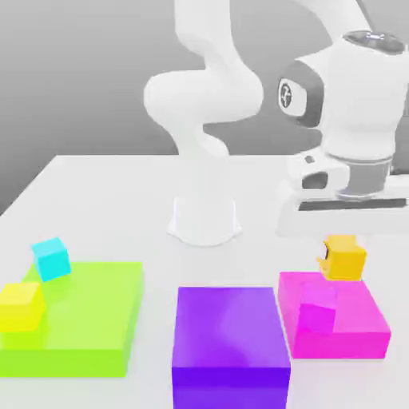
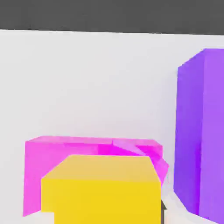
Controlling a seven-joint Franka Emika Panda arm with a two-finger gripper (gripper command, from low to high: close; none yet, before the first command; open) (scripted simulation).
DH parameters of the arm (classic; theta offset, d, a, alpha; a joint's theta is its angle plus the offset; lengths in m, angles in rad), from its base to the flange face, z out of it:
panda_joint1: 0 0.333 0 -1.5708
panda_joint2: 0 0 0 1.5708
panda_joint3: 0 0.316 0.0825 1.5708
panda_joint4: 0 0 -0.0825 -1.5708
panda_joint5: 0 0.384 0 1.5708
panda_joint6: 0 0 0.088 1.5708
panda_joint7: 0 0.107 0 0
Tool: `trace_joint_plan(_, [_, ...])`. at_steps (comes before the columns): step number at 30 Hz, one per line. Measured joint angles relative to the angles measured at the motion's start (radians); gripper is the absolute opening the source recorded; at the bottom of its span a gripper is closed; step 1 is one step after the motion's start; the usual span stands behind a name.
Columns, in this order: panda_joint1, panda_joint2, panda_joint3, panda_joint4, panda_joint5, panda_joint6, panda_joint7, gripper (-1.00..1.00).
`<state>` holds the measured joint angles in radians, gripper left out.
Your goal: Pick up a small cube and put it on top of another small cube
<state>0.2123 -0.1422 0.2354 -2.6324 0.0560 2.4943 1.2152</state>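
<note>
White worktop (image 1: 104, 192). Three flat blocks along the exterior view's bottom: green block (image 1: 88, 319), purple block (image 1: 228, 335), magenta block (image 1: 351, 319). Four small cubes: amber cube (image 1: 345, 257) clamped in jaws at right-centre above magenta block, lemon cube (image 1: 21, 307), cyan cube (image 1: 51, 258), magenta cube (image 1: 317, 318).

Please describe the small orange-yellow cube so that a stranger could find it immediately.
Start at the flat magenta block on the exterior view's right. Above its far edge, under the gripper, is the small amber cube. The small cube lying on that block is magenta; the paler yellow cube sits on the green block.
</note>
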Motion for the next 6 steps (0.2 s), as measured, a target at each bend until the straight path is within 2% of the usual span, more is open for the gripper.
trace_joint_plan(3, [-0.007,0.085,0.002,-0.021,-0.035,0.104,0.032,-1.00])
trace_joint_plan(4, [-0.006,0.111,0.001,-0.026,-0.043,0.134,0.038,1.00])
trace_joint_plan(6, [-0.006,0.111,0.001,-0.026,-0.043,0.135,0.038,1.00])
